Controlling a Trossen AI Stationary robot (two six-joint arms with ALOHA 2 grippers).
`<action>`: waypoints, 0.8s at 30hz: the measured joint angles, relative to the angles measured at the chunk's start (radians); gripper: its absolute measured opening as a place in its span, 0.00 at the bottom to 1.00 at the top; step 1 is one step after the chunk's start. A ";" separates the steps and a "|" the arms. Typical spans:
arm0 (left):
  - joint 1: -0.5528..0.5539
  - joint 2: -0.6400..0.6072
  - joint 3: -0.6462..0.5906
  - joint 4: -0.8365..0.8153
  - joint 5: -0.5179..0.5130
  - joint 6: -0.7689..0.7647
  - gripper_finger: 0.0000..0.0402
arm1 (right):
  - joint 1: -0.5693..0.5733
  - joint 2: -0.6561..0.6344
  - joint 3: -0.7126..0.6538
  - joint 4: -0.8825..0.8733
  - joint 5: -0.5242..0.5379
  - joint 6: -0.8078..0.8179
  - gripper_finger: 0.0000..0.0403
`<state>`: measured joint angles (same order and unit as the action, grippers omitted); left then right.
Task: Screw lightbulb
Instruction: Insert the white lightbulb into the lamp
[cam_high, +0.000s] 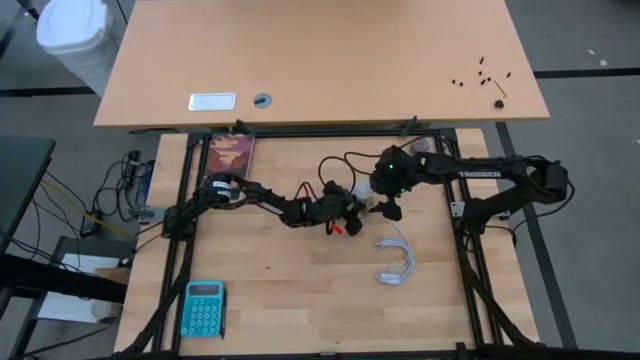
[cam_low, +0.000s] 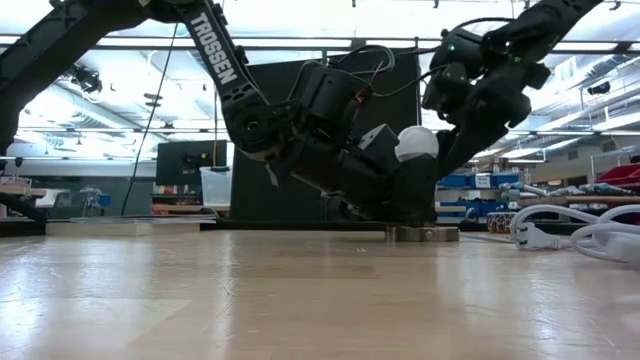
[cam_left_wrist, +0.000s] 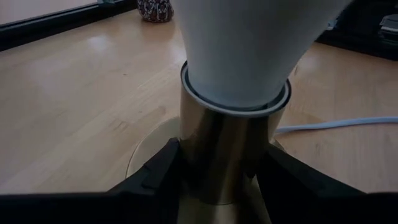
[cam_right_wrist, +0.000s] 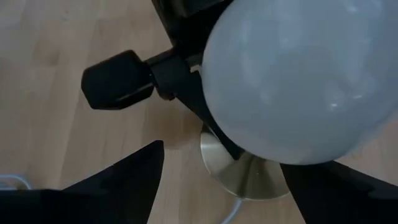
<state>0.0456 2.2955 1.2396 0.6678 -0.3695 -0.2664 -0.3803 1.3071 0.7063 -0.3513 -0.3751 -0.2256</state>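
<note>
The white lightbulb (cam_low: 417, 143) stands upright in a brass socket (cam_left_wrist: 227, 146), whose round base disc (cam_low: 422, 234) rests flat on the wooden table. My left gripper (cam_left_wrist: 224, 186) reaches in from the table's left and is shut on the socket's stem below the bulb. My right gripper (cam_right_wrist: 230, 186) slants down over the bulb's dome (cam_right_wrist: 298, 81) from the right. It is open, with one finger on either side of the dome. In the high view the bulb (cam_high: 360, 189) shows between the two grippers. My left gripper pinches the socket's brass stem (cam_left_wrist: 186, 162) between its two fingers, just under the white collar where the bulb sits. The fingers come nearly level from the table's left, slanting a little down, and lie across the stem. The socket stands upright with its base disc on the table.
A coiled white cable (cam_high: 395, 260) lies on the table near the right arm. Red and black wires (cam_high: 335, 226) trail beside the left gripper. A teal calculator (cam_high: 203, 308) sits at the near left, and a printed booklet (cam_high: 230, 155) at the far left.
</note>
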 joint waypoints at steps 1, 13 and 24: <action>-0.001 0.000 -0.001 0.000 -0.001 0.000 0.44 | 0.008 0.000 0.002 -0.002 0.012 0.000 0.81; 0.017 0.001 0.001 0.000 0.011 -0.024 0.44 | 0.076 -0.081 0.099 -0.233 -0.030 0.051 0.77; 0.018 0.001 0.000 0.001 0.050 0.004 0.44 | -0.035 -0.036 0.104 -0.311 0.100 -0.092 0.77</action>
<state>0.0638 2.2967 1.2400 0.6692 -0.3196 -0.2628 -0.4153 1.2710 0.8102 -0.6624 -0.2752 -0.3173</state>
